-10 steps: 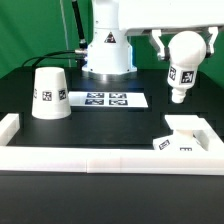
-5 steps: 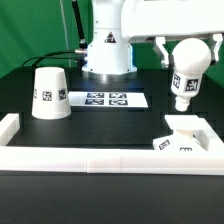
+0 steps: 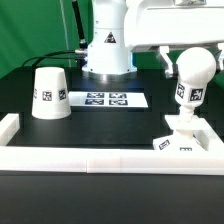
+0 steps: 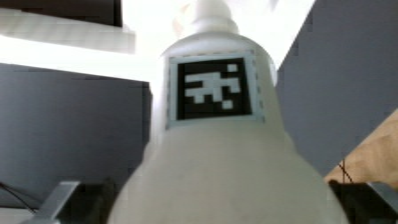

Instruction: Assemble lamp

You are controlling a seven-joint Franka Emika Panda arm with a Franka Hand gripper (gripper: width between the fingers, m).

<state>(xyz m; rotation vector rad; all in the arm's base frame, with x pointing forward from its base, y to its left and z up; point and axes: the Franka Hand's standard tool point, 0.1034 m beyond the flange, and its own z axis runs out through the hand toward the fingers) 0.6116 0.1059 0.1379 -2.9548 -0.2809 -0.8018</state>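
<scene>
My gripper (image 3: pixel 191 52) is shut on the round head of the white bulb (image 3: pixel 190 82), stem pointing down. The stem tip is at or just above the raised socket of the flat square base (image 3: pixel 183 142) at the exterior view's right front; I cannot tell if it touches. In the wrist view the bulb (image 4: pixel 217 120) fills the frame with its tag facing the camera, and the fingers (image 4: pixel 54 198) flank its wide head. The tapered shade (image 3: pixel 49 93) stands mouth down at the exterior view's left, apart from the gripper.
The marker board (image 3: pixel 106 99) lies flat before the robot's pedestal (image 3: pixel 107 50). A long white border rail (image 3: pixel 90 160) runs along the front, with raised ends at both sides. Cables trail at the back left.
The gripper has carried the bulb down and toward the exterior view's right, bringing its stem from mid-air to the base's socket. The shade and base have not moved.
</scene>
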